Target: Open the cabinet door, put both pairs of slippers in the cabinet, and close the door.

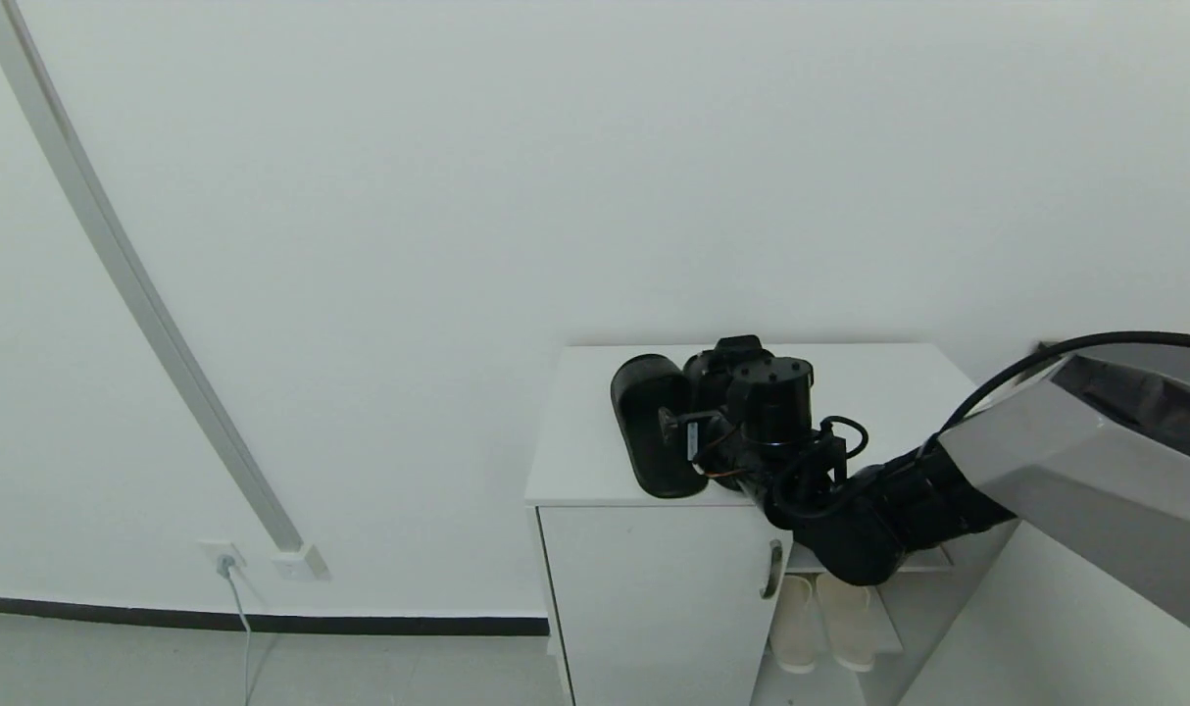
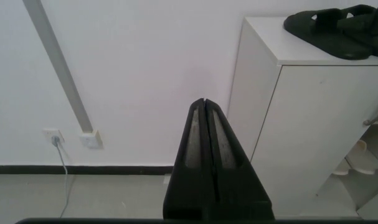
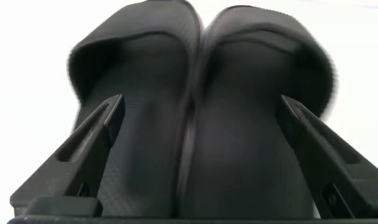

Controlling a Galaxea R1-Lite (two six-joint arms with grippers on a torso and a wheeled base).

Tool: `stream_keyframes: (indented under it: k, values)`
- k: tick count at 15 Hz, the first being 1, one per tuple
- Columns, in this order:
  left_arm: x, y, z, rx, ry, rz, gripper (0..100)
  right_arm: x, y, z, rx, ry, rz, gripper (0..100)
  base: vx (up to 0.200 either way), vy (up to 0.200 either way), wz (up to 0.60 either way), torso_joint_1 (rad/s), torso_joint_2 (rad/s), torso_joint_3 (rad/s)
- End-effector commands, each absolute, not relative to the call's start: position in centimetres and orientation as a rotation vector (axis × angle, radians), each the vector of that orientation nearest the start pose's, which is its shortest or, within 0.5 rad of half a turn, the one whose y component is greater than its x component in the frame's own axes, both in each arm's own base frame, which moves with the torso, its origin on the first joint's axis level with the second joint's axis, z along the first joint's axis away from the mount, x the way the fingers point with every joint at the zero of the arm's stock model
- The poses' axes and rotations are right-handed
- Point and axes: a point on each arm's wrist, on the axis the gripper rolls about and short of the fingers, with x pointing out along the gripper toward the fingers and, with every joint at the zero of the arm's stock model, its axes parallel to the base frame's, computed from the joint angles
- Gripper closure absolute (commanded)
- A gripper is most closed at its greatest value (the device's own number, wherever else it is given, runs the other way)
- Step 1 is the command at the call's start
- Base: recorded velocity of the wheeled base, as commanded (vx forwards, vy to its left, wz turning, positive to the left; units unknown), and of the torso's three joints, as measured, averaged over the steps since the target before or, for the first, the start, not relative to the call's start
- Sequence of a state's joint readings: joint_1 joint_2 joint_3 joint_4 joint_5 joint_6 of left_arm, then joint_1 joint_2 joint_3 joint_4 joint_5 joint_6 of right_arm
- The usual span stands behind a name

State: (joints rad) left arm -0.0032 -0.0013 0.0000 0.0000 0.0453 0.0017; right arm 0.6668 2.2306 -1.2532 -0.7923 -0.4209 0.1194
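Straddling the black slippers (image 1: 656,428) on the cabinet top (image 1: 585,441) with the right gripper (image 3: 201,102): fingers (image 3: 92,146) spread wide, one down each outer flank of the pair, both slippers lying side by side in the gap between. Hard to say whether touching the sides or just beside them; no squeeze to be seen. Over on the other side, left gripper (image 2: 204,102) hanging low before the white wall, well apart from the black pair, off the cabinet's closed side, fingers pressed flat together with nothing held. Down below: left door (image 1: 654,608) shut, handle (image 1: 772,569) at its inner edge; right side standing open, pale slippers (image 1: 830,613) parked side by side on a shelf inside.
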Motion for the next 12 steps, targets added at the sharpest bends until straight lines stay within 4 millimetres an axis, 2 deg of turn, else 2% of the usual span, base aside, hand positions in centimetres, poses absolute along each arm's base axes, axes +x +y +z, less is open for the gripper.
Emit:
stream_keyframes:
  k: [1,6,12]
  values:
    - [-2.3,0.1,7.5,0.002,0.000,0.043,100,37.0,27.1,11.1,0.019,0.178,0.219,0,0.000,0.000,0.00,0.000,0.00,0.000]
    - [-2.3,0.1,7.5,-0.002,0.000,0.044,100,39.8,27.7,11.4,0.013,0.190,0.194,0,0.000,0.000,0.00,0.000,0.00,0.000]
    - [-2.3,0.1,7.6,-0.002,-0.002,0.046,100,41.6,28.4,10.7,0.022,0.167,0.187,0,0.000,0.000,0.00,0.000,0.00,0.000]
